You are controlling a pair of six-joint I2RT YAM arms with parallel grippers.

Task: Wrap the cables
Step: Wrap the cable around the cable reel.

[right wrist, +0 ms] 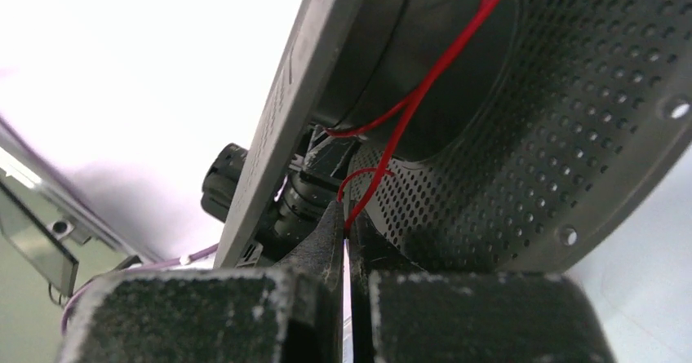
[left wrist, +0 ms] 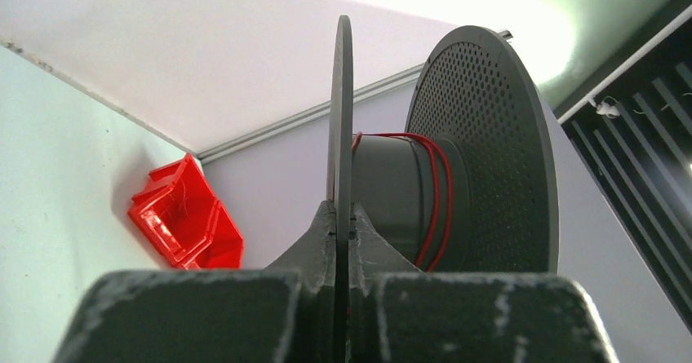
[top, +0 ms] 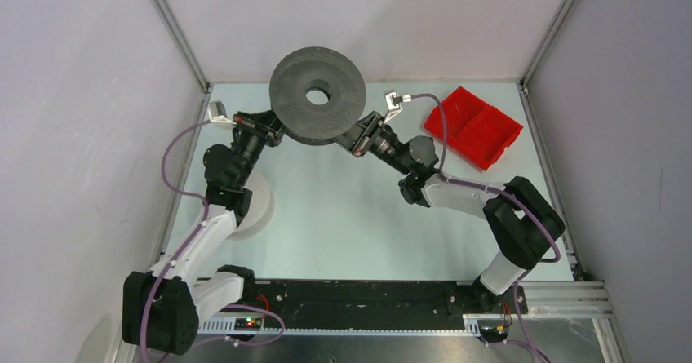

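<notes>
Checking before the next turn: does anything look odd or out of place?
Yes, the red cable runs loose across the hub of the dark grey spool, with a slack loop just above the right hand.

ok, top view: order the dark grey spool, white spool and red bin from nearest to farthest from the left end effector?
1. dark grey spool: raised at centre back, flange clamped in the left end effector.
2. white spool: left side, toward the near edge.
3. red bin: far right corner.

A robotics lab test cell: a pale tabletop [top: 343, 216] boxed in by plain white walls [top: 359, 20] and aluminium frame posts [top: 173, 28], with a left arm [top: 200, 245] and right arm [top: 465, 196] bolted to a black rail [top: 367, 298] along its near edge.
</notes>
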